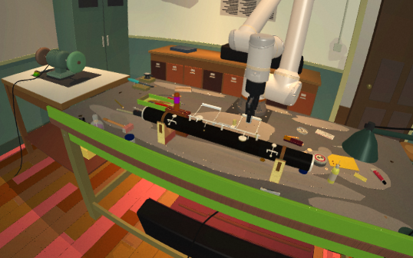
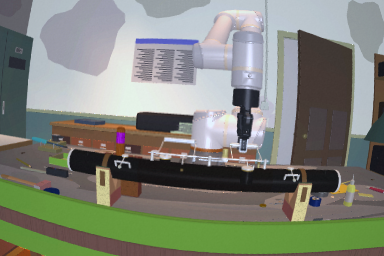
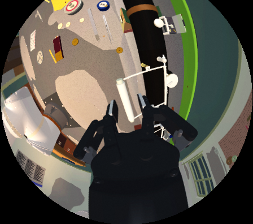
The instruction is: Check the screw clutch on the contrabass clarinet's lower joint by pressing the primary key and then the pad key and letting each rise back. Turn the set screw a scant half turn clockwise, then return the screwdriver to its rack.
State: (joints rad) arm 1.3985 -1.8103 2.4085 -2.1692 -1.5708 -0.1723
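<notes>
A white cylindrical key touchpiece (image 3: 126, 100) lies just under my gripper (image 3: 128, 105), at the far side of the black clarinet joint (image 1: 222, 134). The gripper (image 1: 249, 116) is open and holds nothing, pointing straight down over the white keywork rods (image 2: 210, 158). A round white pad cup (image 3: 171, 79) sits on the body beside the rods, with a small brass screw (image 3: 143, 64) near the frame. The joint rests on two tan cradles (image 1: 161, 133) (image 1: 277, 170). The screwdriver with a purple band (image 1: 177, 99) stands upright behind the joint's left end.
The green rail (image 1: 207, 184) runs along the bench's near edge. A grinder (image 1: 59, 61) sits on the side table at left, a green lamp (image 1: 360, 144) at right. A glue bottle (image 1: 334, 173), tins, a yellow sheet and small parts litter the bench's right end.
</notes>
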